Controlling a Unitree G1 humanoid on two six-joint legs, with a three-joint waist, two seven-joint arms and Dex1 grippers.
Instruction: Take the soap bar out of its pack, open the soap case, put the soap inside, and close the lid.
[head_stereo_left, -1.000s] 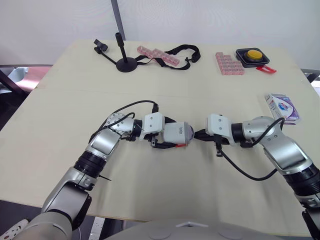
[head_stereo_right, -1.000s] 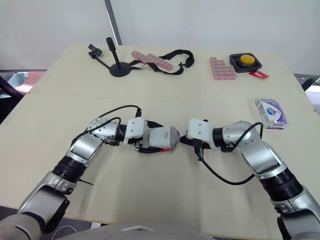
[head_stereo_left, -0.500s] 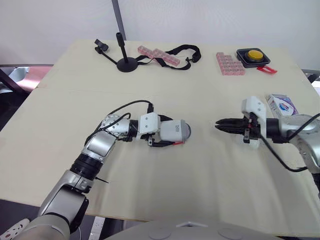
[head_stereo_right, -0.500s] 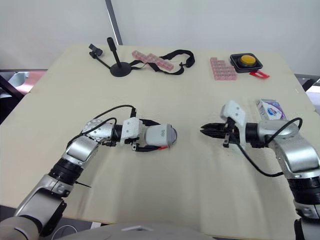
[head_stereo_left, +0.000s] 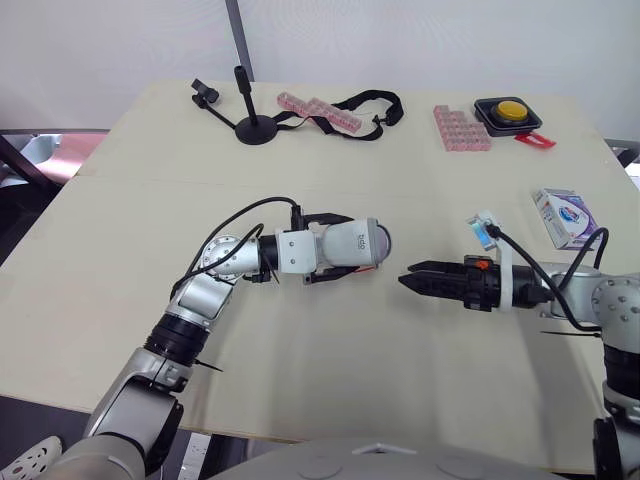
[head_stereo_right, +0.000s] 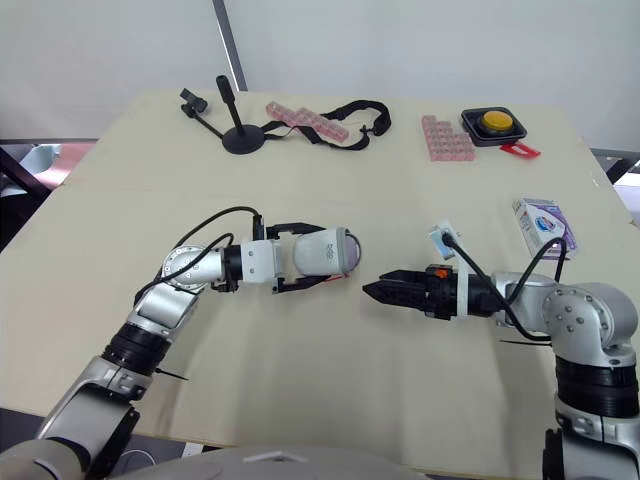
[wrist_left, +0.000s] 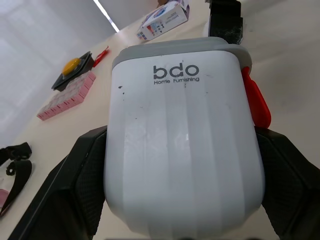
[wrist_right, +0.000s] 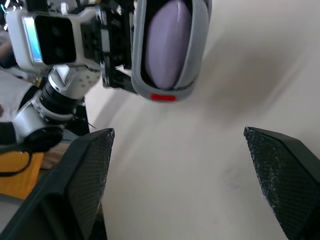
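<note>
The soap case (head_stereo_left: 350, 244), white with a grey rim and a red latch (wrist_right: 162, 97), is held sideways just above the table (head_stereo_left: 300, 400), with my left gripper (head_stereo_left: 340, 245) shut on it, one finger on each side (wrist_left: 75, 180). Its end facing right shows a pale lilac oval (wrist_right: 167, 45); I cannot tell whether that is lid or soap. My right gripper (head_stereo_left: 408, 279) hovers a short gap to the right of the case, pointing at it, open, its fingers (wrist_right: 85, 180) wide apart with nothing between them. The soap pack (head_stereo_left: 565, 217), a white and purple box, lies at the table's right edge.
At the back of the table are a black stand (head_stereo_left: 255, 125), a black strap (head_stereo_left: 368, 103) with pink block strips (head_stereo_left: 318, 108), a pink block tray (head_stereo_left: 460, 128) and a yellow button in a black holder (head_stereo_left: 507, 110). Bare tabletop lies in front of both grippers.
My right gripper has opened. The left gripper has turned and raised the case slightly.
</note>
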